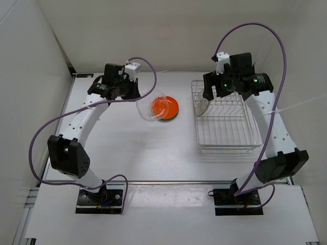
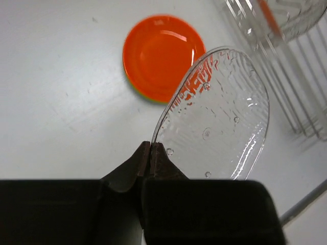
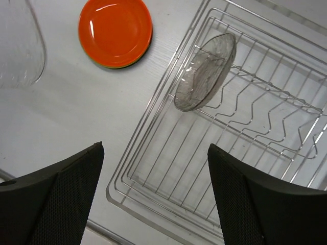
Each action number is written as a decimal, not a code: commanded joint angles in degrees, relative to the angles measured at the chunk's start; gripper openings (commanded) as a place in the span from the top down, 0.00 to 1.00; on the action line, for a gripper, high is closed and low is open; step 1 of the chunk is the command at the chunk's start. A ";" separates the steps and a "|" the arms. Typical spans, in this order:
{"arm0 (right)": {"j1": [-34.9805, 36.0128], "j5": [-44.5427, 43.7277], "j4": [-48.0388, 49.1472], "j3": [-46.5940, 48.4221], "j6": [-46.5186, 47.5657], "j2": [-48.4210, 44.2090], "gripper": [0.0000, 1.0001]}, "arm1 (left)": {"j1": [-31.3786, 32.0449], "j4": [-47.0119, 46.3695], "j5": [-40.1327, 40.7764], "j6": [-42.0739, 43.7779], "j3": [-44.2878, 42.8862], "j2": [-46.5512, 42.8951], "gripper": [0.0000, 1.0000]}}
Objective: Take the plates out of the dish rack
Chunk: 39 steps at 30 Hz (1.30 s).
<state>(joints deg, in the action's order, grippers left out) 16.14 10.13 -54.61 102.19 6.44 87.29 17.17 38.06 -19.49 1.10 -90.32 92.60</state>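
**Over the table's middle: one clear plate gripped, another in the rack**

From above, the left gripper [image 1: 137,93] pinches the rim of a clear plate [image 1: 149,108] over the white table [image 1: 127,153]. This plate overlaps the left edge of the orange plate [image 1: 167,107], which lies flat on the table left of the dish rack [image 1: 225,149]. Whether the held plate touches anything below it cannot be told. The right gripper [image 1: 210,94] hangs over the rack's far left corner, where a second clear plate [image 1: 202,105] leans.

On the left wrist view, the jaws are pressed together on the clear plate's near rim, with the plate standing tilted on edge past the fingers [image 2: 145,155]. The orange plate lies beyond it, and the rack's wires show at the right.

Through the right wrist view, the right gripper's jaws stand wide apart with nothing between them. Below them, the second clear plate stands tilted in the wire slots at the rack's far end, by its left side. The orange plate rests outside the rack, a yellow-green rim [image 3: 108,65] showing under its near edge.
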 commanded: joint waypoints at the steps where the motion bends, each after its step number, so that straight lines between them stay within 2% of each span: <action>1: 0.03 -5.02 3.02 -1.11 0.86 -4.31 0.15 | 1.99 -0.97 -2.66 3.11 5.50 -4.44 0.89; 12: -3.48 -8.02 3.55 -5.69 2.62 -9.41 0.15 | 7.35 -5.98 -8.54 3.64 15.35 0.64 0.89; 22: -5.07 -7.93 3.55 -5.69 3.14 -11.17 0.15 | 8.58 -9.84 -12.07 5.49 16.50 9.35 0.89; 39: -5.07 -7.41 3.02 -6.13 3.14 -11.08 0.15 | 9.11 -14.51 -15.50 5.40 19.92 15.33 0.89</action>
<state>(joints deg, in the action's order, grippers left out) 11.27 2.50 -52.99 96.53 9.21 77.52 26.00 25.98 -32.18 5.65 -70.57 108.42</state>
